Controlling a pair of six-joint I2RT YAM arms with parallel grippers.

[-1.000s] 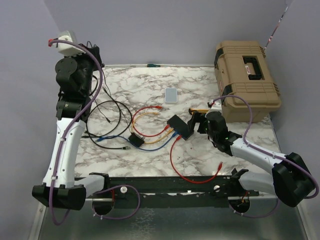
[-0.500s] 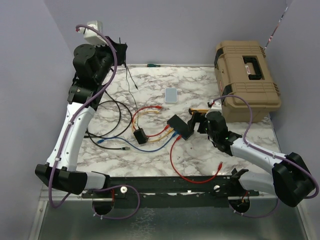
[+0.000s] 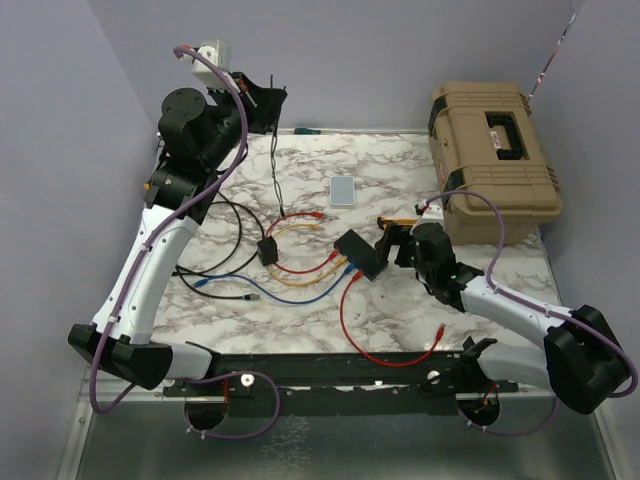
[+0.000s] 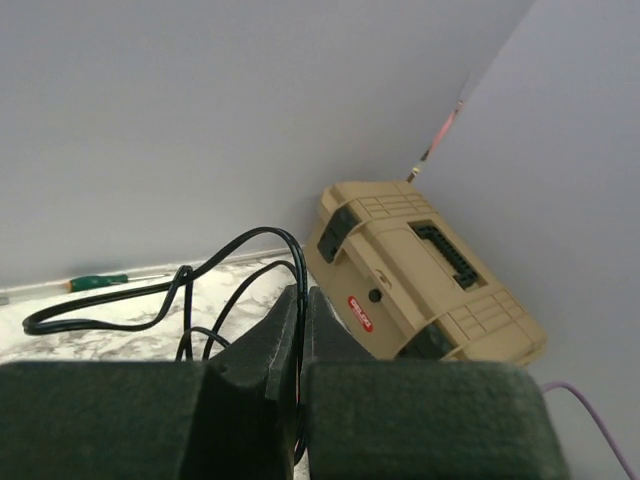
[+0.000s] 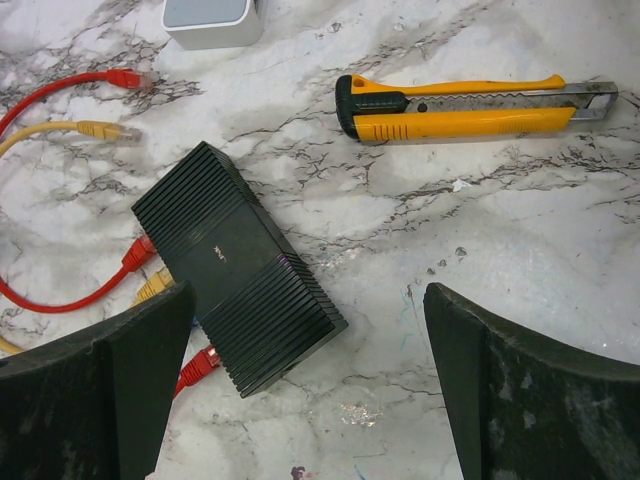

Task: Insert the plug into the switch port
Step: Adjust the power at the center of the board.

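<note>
Pinches a thin black cable [image 4: 255, 233] in the left pincer [image 4: 302, 300], pressed together and held high over the far left of the white marbled counter [image 3: 400, 170]. Trails that cable down to a small black power adapter [image 3: 267, 250] near the counter's middle; cannot tell where its plug end lies. Holds the right pincer [image 5: 308, 300] spread wide over the flat black rectangular switch [image 5: 235, 265], lying flat right of centre. Shows 2 red plugs [image 5: 140, 250] and 1 yellow plug [image 5: 155, 288] seated along the switch's near-left edge. Shows a yellow utility knife [image 5: 470, 105] just beyond the switch and a tan plastic toolbox [image 3: 495, 150] at the far right.
</note>
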